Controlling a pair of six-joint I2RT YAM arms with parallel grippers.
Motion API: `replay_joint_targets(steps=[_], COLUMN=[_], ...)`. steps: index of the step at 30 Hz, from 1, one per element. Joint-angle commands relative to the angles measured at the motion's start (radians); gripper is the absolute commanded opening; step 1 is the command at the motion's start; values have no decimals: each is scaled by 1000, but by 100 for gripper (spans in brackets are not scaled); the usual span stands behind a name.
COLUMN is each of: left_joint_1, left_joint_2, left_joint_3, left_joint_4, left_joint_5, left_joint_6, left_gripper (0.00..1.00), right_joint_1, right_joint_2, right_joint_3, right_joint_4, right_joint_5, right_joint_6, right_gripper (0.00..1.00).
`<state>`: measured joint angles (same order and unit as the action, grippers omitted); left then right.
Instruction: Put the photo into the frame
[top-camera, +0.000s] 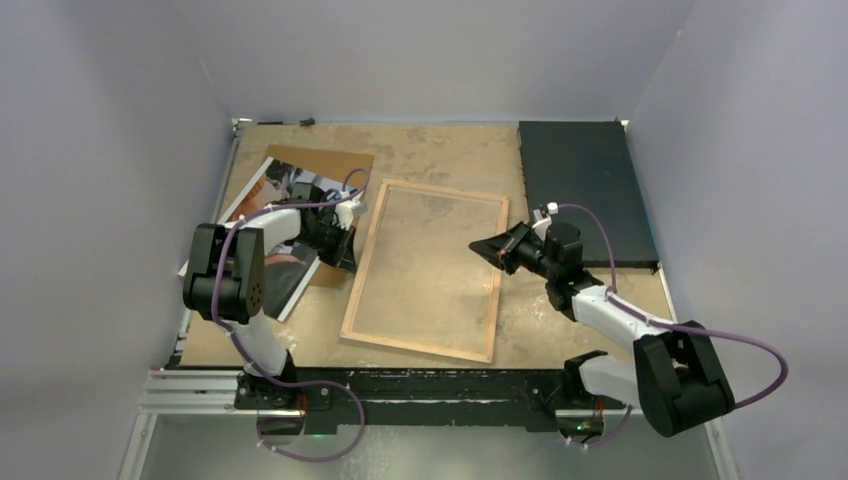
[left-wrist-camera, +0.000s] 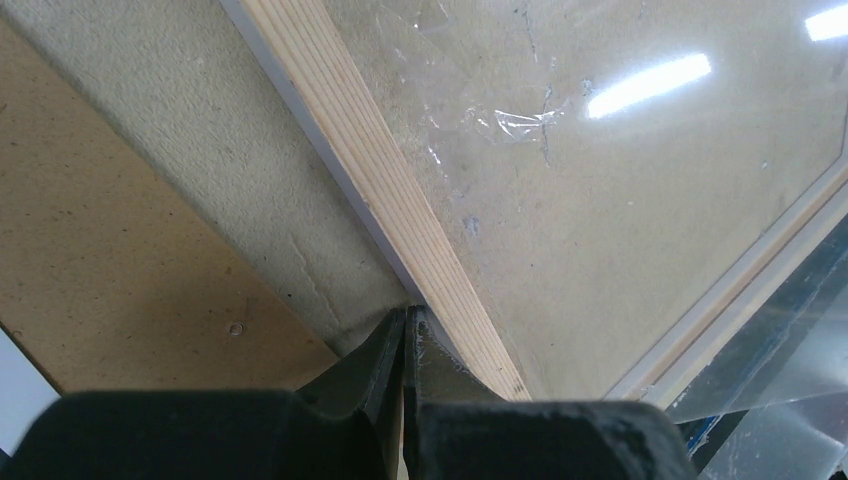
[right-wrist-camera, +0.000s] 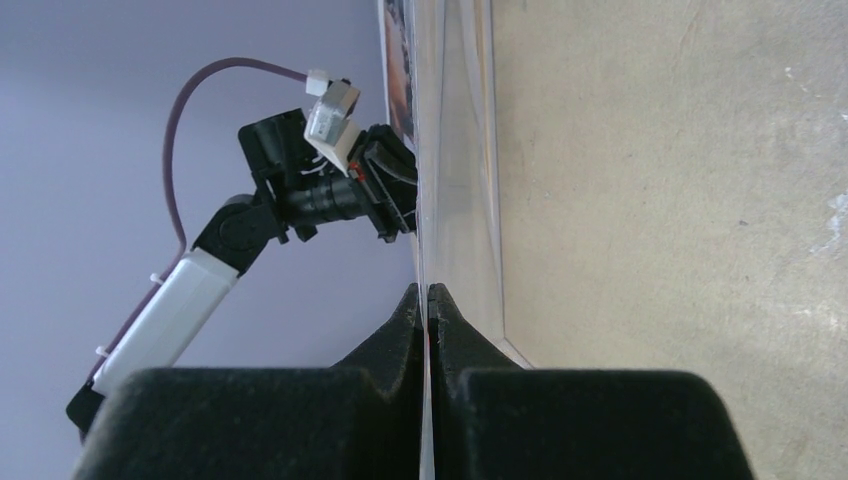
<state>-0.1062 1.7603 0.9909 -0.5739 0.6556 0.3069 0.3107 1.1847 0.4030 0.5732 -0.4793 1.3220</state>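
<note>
Mid-bench, frame (top-camera: 425, 270): lies flat with its light-wood back up, and the bench (top-camera: 450, 150) shows through the clear pane.
Frame axis: the long sides run from near to far, with the far end swung slightly right. The short sides face the arm bases and the back wall.
Photo (top-camera: 283, 183): just left of the frame, picture side up, lying on a brown backing board (top-camera: 325, 160). Its long axis is slanted, the far end leaning toward the frame. The left arm (top-camera: 225, 270) hides part of it.
Left end effector (top-camera: 347, 256): fingers pressed together, tips at the frame's left rail, nothing seen between them.
Right end effector (top-camera: 478, 247): fingers closed on the edge of a raised clear sheet, above the frame.
Black mat (top-camera: 585, 190): beyond the frame's far right corner, apart from it.
Top view only: the mat and both arms whole.
Left wrist view only: the rail's wood grain, wrinkled film on the pane and lamp glints.
Right wrist view only: a sight across the frame to the left arm's wrist.
Count: one frame, one photo, one backing board, one mat, two end effectors.
</note>
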Motion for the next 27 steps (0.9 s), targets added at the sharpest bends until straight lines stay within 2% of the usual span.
replay_joint_targets(steps=[1,10,18,27], left_joint_1=[-7,-6,-7,-6], left_joint_2=[-35,-36,-39,-41], left_joint_3=[7,7,8,9], left_joint_4=[10,9,6,5], left_joint_5=[48,48,47,50], left_joint_6=[4,5,7,7], left_gripper=[0,0,0,0], right_joint_1=[10,21,27,29], right_joint_2=[-51,-72,-55,-17], right_joint_3=[15,16,34,5], right_joint_4=[19,13,-29,16], right_joint_5=[23,51,78,50], right_joint_6=[45,40,-49,-41], right_gripper=[0,0,0,0])
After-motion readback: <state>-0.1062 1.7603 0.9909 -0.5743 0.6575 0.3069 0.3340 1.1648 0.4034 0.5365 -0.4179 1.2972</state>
